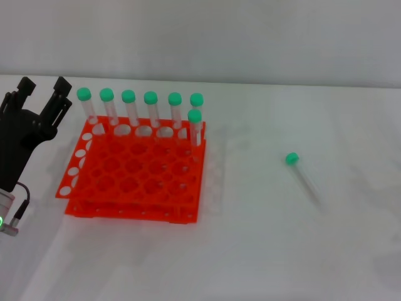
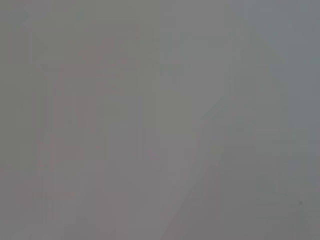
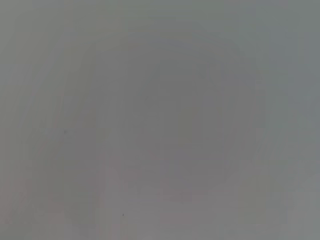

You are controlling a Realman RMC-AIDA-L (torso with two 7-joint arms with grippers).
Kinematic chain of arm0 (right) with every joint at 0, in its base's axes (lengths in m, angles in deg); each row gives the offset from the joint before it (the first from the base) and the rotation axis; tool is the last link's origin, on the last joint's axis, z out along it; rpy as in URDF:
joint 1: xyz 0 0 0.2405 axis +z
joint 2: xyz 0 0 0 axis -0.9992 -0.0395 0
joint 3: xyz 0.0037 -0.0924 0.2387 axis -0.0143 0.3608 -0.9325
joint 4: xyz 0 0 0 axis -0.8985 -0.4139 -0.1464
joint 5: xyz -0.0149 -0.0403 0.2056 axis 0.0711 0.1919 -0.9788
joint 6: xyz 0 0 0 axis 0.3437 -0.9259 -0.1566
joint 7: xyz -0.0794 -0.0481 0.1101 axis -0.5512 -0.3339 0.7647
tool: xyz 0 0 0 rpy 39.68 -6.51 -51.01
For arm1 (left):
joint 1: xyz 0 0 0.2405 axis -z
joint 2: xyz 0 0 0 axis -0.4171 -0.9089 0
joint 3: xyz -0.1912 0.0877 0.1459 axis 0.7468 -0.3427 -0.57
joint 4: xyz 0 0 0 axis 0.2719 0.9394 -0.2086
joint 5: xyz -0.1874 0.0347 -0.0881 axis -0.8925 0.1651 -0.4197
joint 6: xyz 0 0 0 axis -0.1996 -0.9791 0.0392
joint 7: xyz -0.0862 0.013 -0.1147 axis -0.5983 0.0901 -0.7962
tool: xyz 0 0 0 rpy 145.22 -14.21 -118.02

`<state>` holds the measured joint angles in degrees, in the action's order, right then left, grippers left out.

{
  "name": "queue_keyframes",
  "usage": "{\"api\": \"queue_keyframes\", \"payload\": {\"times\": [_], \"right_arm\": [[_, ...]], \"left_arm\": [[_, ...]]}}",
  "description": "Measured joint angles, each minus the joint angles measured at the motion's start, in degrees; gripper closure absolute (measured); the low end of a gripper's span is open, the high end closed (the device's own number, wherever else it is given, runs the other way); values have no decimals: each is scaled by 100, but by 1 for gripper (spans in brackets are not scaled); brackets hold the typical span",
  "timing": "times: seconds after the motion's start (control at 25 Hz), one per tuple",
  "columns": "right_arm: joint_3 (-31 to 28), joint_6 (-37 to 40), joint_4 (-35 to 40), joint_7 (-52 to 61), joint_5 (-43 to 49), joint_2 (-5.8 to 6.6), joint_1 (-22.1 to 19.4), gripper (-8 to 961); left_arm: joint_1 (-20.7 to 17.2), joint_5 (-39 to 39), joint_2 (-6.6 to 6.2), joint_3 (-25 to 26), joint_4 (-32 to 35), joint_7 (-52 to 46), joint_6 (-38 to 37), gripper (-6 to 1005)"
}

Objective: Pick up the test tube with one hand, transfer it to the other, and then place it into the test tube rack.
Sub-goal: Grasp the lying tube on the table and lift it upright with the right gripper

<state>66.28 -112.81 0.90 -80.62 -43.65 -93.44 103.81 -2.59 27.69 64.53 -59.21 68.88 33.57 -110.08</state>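
Observation:
A clear test tube (image 1: pixel 302 172) with a green cap lies flat on the white table at the right in the head view, cap toward the back. The orange-red test tube rack (image 1: pixel 135 172) stands left of centre, with several green-capped tubes (image 1: pixel 150 113) upright along its far row and far right corner. My left gripper (image 1: pixel 42 88), black with a small green light on its arm, hovers just left of the rack with its fingers apart and nothing between them. The right gripper is out of view. Both wrist views show only a flat grey blur.
The white table (image 1: pixel 250 251) stretches between the rack and the lying tube and toward the front edge. A pale wall runs along the back.

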Motion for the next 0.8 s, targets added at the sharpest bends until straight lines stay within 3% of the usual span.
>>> {"api": "queue_keyframes", "payload": {"times": [0.56, 0.8], "right_arm": [[0, 197, 99, 28, 20, 3, 102, 97], [1, 371, 852, 595, 775, 22, 69, 96]], "left_arm": [[0, -15, 2, 36, 0, -1, 0, 197], [-57, -19, 2, 27, 0, 0, -57, 197]]}}
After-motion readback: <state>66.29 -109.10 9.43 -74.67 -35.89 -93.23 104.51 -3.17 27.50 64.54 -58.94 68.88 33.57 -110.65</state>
